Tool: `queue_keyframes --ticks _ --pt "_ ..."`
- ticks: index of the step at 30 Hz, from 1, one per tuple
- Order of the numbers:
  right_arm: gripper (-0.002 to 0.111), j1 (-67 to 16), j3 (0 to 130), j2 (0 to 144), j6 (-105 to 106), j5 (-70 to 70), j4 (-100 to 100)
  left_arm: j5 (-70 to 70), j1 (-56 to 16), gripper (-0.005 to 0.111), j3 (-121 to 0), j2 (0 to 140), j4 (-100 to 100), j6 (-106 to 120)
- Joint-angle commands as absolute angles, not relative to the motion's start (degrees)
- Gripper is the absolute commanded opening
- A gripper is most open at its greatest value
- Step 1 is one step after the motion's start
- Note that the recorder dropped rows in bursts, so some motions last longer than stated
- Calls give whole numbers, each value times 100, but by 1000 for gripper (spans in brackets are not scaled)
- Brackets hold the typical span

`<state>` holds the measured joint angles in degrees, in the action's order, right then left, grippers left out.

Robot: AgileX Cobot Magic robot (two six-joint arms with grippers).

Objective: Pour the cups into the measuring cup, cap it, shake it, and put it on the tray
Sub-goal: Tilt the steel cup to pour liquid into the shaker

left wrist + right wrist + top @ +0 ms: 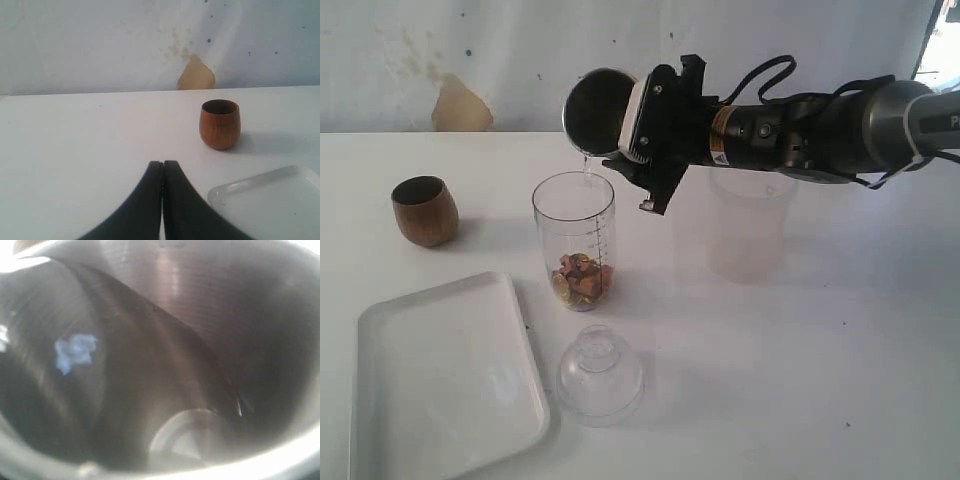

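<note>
Idling pressed together, the left pincer (162,166) is facing the wooden cup (220,124) ahead of it. Just below the right pincer (636,128) the measuring cup (574,240) is standing upright; that pincer, the nearer one, is pinching the steel tumbler (598,108), tipped well off upright, lip over the rim. Only the exterior view is showing the thin stream (586,166) falling; the right wrist view is showing just the tumbler's inside.

One wide camera, two on the wrists.
The exterior view looks down across the table (840,380) toward the back wall (520,50). The left wrist view sits low by the tabletop, facing that wall; both catch the wooden cup (425,211) and tray (270,205). The right wrist view is hard against the steel tumbler (160,340).
</note>
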<state>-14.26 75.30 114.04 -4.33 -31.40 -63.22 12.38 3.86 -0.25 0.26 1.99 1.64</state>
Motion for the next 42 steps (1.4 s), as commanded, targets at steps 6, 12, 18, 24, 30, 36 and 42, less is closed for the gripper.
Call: queue_keyframes --ticks 6,12,18,24,30,36,42 --pt "0 -1425 7620 11302 151 -3338 -6169 1207 395 1 0 0 210 155" --pt "0 -1425 7620 11302 349 -3338 -6169 1207 395 1 0 0 210 155" --pt "0 -1425 7620 11302 509 -3338 -6169 1207 395 1 0 0 210 155" --pt "0 -1425 7620 11302 746 -3328 -6134 1207 395 1 0 0 210 155" --pt "0 -1425 7657 11311 797 -3206 -6122 1207 395 1 0 0 210 155" --pt "0 -1425 7758 11311 797 -3127 -6135 1207 395 1 0 0 210 155" --pt "0 -1425 7852 11311 901 -3110 -6135 1207 395 1 0 0 210 155"
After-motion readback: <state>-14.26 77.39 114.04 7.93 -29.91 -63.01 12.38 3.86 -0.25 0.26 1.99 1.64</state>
